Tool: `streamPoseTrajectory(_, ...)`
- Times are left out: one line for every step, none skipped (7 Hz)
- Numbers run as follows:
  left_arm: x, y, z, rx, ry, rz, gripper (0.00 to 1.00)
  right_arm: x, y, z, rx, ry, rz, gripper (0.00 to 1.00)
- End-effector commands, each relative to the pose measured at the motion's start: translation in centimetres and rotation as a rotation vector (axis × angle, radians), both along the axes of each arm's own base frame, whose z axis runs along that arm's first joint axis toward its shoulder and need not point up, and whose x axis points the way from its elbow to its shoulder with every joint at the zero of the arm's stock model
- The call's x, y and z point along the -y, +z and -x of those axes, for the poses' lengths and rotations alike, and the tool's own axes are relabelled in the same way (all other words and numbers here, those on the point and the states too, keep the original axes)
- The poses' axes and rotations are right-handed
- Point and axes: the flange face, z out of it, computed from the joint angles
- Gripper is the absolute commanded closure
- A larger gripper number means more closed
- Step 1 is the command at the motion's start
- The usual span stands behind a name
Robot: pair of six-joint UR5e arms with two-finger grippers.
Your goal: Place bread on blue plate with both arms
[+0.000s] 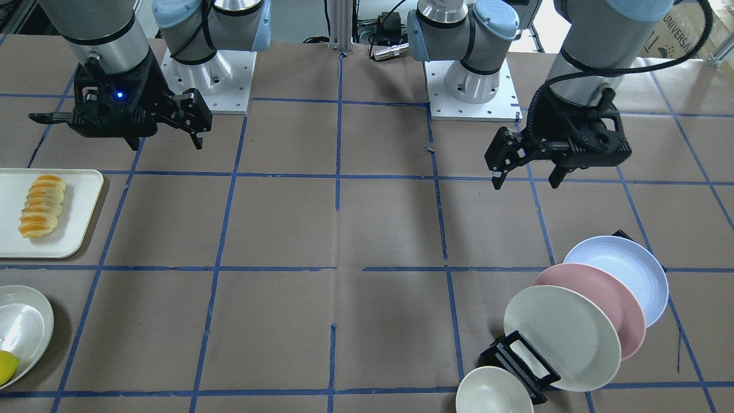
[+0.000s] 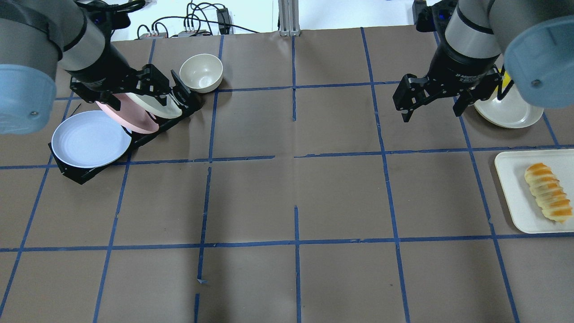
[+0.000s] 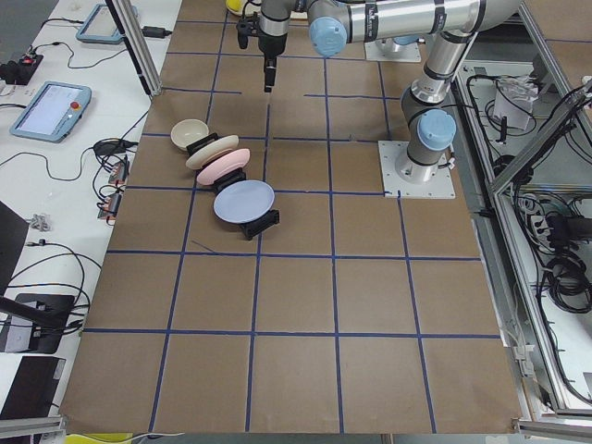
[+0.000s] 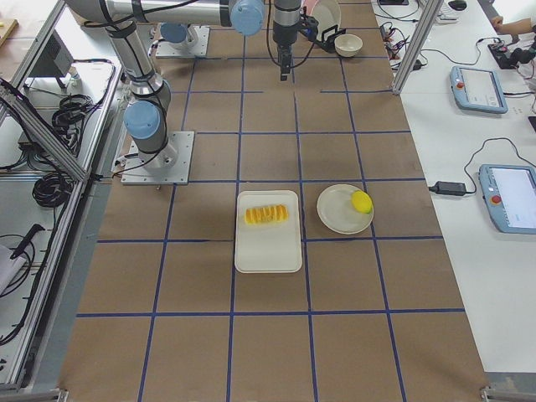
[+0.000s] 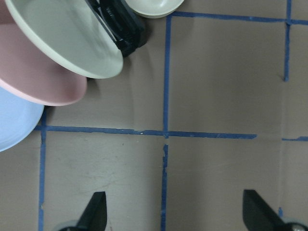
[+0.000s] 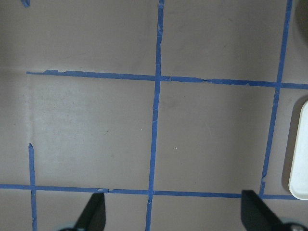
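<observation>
While left gripper (image 1: 526,180) and right gripper (image 1: 166,143) hang open and empty, we're at step one: bread (image 1: 43,205) lies on the white tray (image 1: 80,195) outboard of the right, blue plate (image 1: 625,269) racked beside the left, so probably pick up bread first.

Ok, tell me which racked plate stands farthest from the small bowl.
The blue plate: the pink plate and cream plate stand between it and the bowl.

A brown table (image 2: 341,197) gridded with blue tape (image 2: 297,269), a white bench (image 4: 502,285) with pendants (image 4: 509,198) alongside
</observation>
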Motion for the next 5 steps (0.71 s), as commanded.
streamPoseTrajectory(0.2,0.0,-2.3,0.009,-0.001,-0.005,0.00,1.0,-0.4,3.8,0.005,-0.050,0.011,0.00)
streamPoseTrajectory(0.4,-0.1,-3.6,0.028,-0.048,-0.006,0.00,2.3,-2.1,12.0,0.013,-0.074,0.013,0.00)
streamPoseTrajectory(0.3,0.1,-6.7,0.047,-0.131,-0.006,0.00,3.2,-5.3,20.2,0.019,-0.003,-0.007,0.03)
streamPoseTrajectory(0.1,0.2,-11.4,0.046,-0.111,-0.005,0.00,4.5,-10.1,28.8,0.012,0.089,-0.003,0.05)
streamPoseTrajectory(-0.3,-0.1,-16.2,0.063,-0.188,-0.013,0.00,3.8,-13.9,35.8,0.059,0.032,-0.031,0.05)
